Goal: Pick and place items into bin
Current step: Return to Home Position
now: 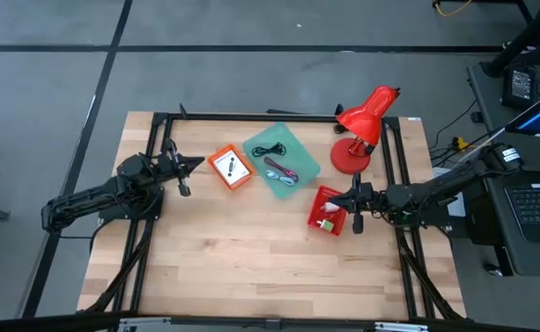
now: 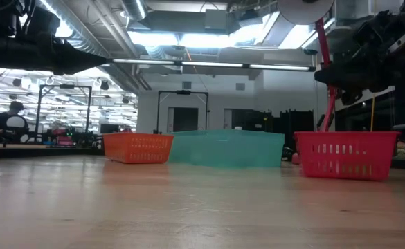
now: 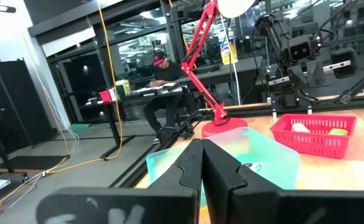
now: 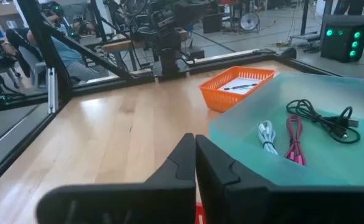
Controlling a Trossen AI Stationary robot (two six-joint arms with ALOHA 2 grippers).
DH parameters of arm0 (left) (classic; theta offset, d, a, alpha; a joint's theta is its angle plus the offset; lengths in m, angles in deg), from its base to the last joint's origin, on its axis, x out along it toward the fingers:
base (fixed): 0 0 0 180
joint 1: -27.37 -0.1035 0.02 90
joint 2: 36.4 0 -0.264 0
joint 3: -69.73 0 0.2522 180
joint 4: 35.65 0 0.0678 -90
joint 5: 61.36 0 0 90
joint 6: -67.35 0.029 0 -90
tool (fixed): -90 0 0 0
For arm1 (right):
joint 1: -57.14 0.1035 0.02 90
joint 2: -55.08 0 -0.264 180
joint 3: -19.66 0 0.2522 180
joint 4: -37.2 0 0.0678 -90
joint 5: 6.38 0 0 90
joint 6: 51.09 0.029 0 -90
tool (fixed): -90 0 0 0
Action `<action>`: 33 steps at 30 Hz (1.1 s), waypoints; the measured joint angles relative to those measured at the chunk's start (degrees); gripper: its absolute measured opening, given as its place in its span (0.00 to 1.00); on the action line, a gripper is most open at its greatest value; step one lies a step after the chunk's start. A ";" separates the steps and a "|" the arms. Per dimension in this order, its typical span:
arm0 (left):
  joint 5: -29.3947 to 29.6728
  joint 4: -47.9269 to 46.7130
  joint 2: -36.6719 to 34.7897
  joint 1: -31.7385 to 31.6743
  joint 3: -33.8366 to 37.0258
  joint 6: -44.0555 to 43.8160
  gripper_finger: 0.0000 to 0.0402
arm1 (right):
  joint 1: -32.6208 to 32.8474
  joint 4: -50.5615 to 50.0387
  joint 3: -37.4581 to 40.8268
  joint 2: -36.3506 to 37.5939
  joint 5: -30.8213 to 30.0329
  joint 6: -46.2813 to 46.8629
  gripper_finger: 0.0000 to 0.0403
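Left gripper (image 3: 201, 149), jaws closed on nothing, hangs above the wooden table (image 1: 251, 267) just left of the orange mesh bin (image 2: 138, 148) holding a white printed card (image 1: 232, 167). At centre, the teal plastic bin (image 2: 226, 149) holds a black coiled cable (image 1: 270, 150) and a maroon cable (image 1: 283, 171). Right gripper (image 4: 193, 142), jaws closed and empty, hovers at the red mesh basket (image 2: 345, 155) near the red desk lamp (image 1: 362, 120).

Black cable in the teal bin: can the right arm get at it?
Likely yes: the black cable lies uncovered in the open teal bin, nothing between it and the right end effector.
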 joint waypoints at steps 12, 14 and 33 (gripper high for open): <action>-0.02 0.00 0.00 0.00 0.00 0.02 0.00 | 0.04 -0.31 0.00 0.00 -0.02 -1.47 0.00; -0.02 0.00 0.00 0.00 0.00 0.00 0.00 | 0.51 -0.74 0.00 0.88 -0.01 -1.58 0.00; -0.02 -0.02 0.00 0.00 0.00 0.02 0.00 | -3.43 -31.38 -0.02 33.12 25.21 -10.14 0.00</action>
